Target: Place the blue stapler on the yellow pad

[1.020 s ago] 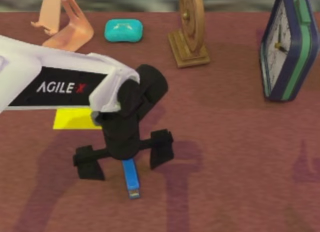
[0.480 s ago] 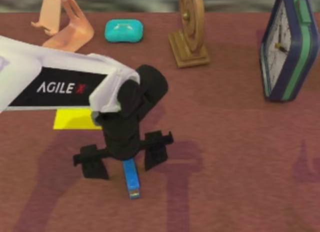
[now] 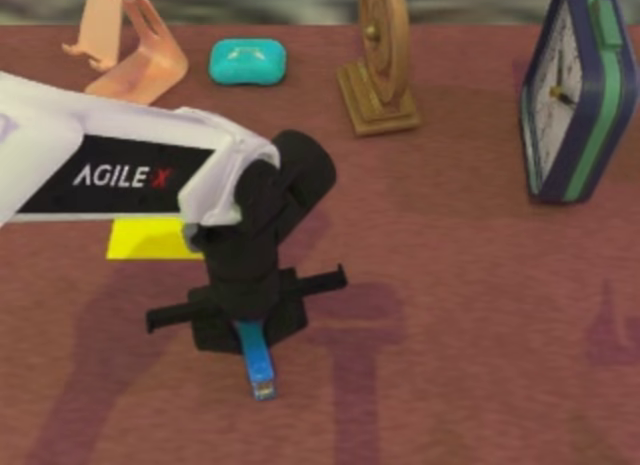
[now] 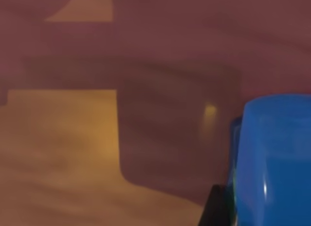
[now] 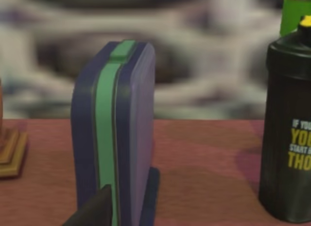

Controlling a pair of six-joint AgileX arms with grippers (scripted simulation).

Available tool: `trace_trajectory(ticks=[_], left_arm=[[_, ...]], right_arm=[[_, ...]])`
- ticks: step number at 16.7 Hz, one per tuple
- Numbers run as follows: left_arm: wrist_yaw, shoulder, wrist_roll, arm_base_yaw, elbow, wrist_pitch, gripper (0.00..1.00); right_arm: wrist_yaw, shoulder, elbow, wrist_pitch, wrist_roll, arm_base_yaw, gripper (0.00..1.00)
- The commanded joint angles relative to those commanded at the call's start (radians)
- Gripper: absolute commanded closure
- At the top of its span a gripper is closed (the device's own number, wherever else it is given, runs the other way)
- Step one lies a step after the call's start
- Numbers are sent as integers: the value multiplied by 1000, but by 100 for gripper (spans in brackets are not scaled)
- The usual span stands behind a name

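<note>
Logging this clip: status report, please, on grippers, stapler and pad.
Left gripper shut on the blue stapler, low at the table. Right arm out of top view. Yellow pad partly under the left arm, nothing on its visible part.

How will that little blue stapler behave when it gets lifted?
The stapler looks like a rigid bar, so it probably will not flex. Being small and slim, it is likely light. The left end effector grips one end only, so the free tip might sag or swivel.

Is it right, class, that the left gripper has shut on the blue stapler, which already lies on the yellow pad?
Not quite. The left gripper has shut on the blue stapler, but the top view shows the stapler on the bare table, apart from the yellow pad.
</note>
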Motion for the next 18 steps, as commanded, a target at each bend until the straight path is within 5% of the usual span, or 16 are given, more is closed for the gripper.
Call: trace_trajectory(ticks=[9, 18], left_arm=[[-3, -22, 3, 2, 17, -25, 100], [-4, -141, 0, 18, 227, -364, 100]], right_arm=[[0, 0, 0, 0, 0, 0, 0], [0, 0, 0, 0, 0, 0, 0]])
